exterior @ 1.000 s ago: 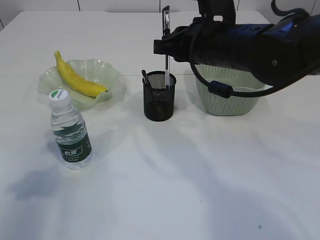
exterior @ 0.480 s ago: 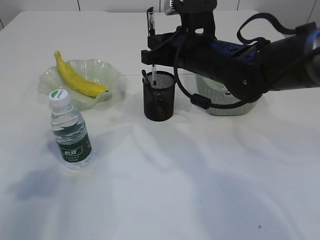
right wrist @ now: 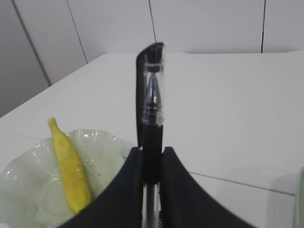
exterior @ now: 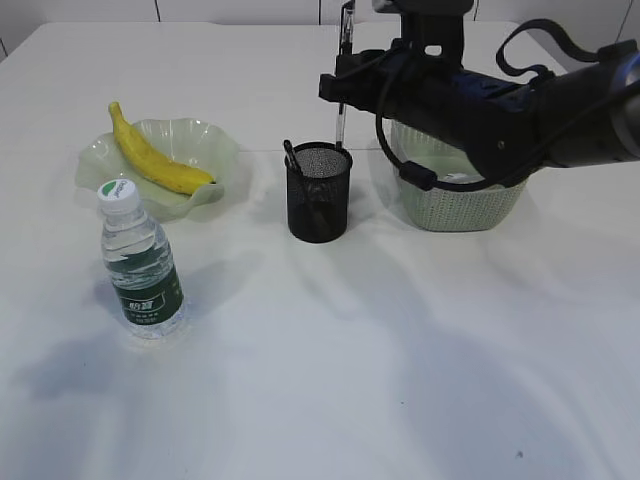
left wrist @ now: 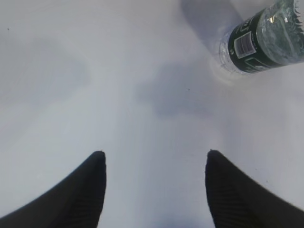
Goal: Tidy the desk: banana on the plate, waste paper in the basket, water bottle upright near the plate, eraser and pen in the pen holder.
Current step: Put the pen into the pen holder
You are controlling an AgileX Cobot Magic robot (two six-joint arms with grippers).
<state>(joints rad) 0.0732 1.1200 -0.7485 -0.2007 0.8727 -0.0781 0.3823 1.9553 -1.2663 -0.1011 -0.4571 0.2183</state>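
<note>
My right gripper (exterior: 341, 88) is shut on a black-and-clear pen (exterior: 343, 60), holding it upright with the cap on top. The pen's lower end hangs at the far right rim of the black mesh pen holder (exterior: 320, 195). In the right wrist view the pen (right wrist: 152, 118) sits pinched between the fingers of the right gripper (right wrist: 152, 154). A yellow banana (exterior: 155, 155) lies on the pale green plate (exterior: 215, 150). The water bottle (exterior: 140, 265) stands upright in front of the plate. My left gripper (left wrist: 154, 156) is open over bare table, with the bottle (left wrist: 266, 40) beyond it. Waste paper and eraser are hidden.
A pale green woven basket (exterior: 455, 200) stands right of the pen holder, partly behind my right arm. A dark thin stick (exterior: 291, 155) leans inside the holder's left rim. The white table is smooth.
The right arm swung left with the pen's end down in the holder, then back right and slightly up; the pen's end now hangs at the holder's right rim.
</note>
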